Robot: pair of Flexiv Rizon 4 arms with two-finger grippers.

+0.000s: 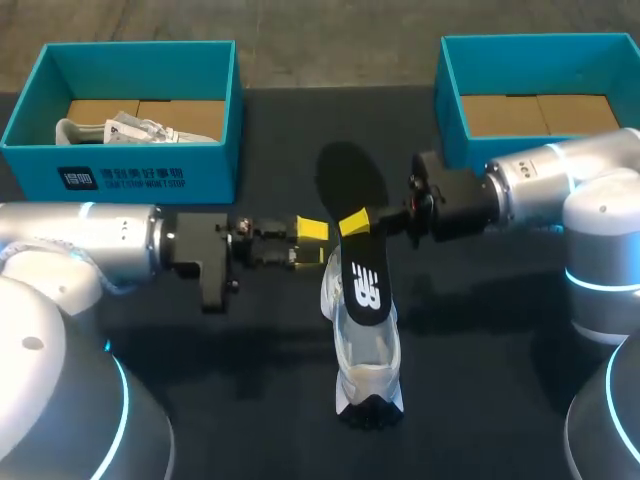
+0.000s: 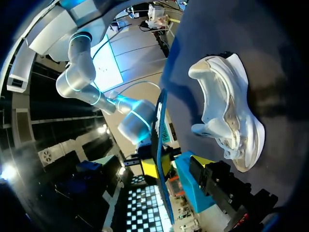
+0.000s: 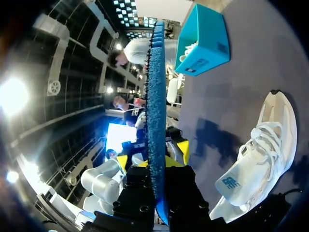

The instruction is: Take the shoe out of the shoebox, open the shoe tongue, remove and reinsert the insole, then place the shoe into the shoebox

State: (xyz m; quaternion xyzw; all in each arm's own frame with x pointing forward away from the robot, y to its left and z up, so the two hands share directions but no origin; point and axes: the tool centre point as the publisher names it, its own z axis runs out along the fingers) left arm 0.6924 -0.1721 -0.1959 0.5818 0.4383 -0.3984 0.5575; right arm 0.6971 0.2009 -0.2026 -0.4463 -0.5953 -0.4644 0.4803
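Note:
A white sneaker stands on the dark table in the middle, toward the front. Above it the black insole is held up flat, its near end over the shoe's opening. My right gripper is shut on the insole's middle. In the right wrist view the insole runs edge-on between that gripper's fingers, with the sneaker beside it. My left gripper is open right beside the insole, its fingers off it. The left wrist view shows the insole's edge and the sneaker.
A teal shoebox at the back left holds a second white shoe. Another teal shoebox stands at the back right, just behind my right arm, showing only its cardboard floor.

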